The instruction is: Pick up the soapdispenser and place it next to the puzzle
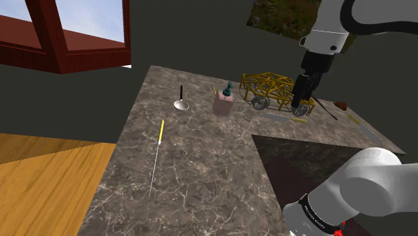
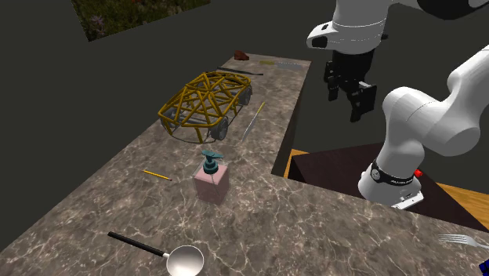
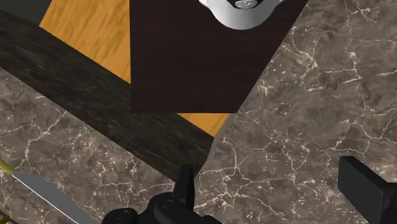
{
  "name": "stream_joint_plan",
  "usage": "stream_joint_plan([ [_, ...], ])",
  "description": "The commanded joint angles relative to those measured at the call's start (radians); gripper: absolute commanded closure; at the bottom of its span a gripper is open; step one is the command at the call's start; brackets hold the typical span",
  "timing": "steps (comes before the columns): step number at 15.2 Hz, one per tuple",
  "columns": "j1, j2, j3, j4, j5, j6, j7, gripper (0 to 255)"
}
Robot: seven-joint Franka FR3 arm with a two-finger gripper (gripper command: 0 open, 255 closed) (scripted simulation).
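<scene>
Gripper [image 1: 303,90] released, 2 fingers apart, empty. Traverse over the puzzle [image 1: 271,90] to above the soap dispenser [image 1: 223,100]; descend vertically, straddling its pink body below the pump

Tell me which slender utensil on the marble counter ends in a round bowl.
The ladle: its black handle ends in a round silvery bowl. The yellow-handled rod and the short yellow stick are straight throughout.

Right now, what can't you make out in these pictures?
- Small reddish thing at the far end of the counter: too small to name, second exterior view.
- Fork: cut off by that view's right edge.
- Wire car puzzle: right end behind the claw, shoulder view.
</scene>
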Motion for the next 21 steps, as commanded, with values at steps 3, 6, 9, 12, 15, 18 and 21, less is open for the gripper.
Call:
stream_joint_plan([
  [3, -0.004, 0.071, -0.009, 0.021, -0.002, 0.057, -0.005, 0],
  [6, -0.010, 0.180, -0.021, 0.063, -0.004, 0.134, -0.012, 0],
  [9, -0.014, 0.292, -0.032, 0.116, -0.003, 0.202, -0.021, 0],
  [12, -0.018, 0.404, -0.043, 0.181, 0.001, 0.259, -0.030, 0],
  [15, -0.021, 0.516, -0.052, 0.258, 0.007, 0.304, -0.041, 0],
  [18, -0.024, 0.628, -0.060, 0.345, 0.017, 0.339, -0.052, 0],
  [21, -0.029, 0.741, -0.067, 0.444, 0.029, 0.362, -0.064, 0],
])
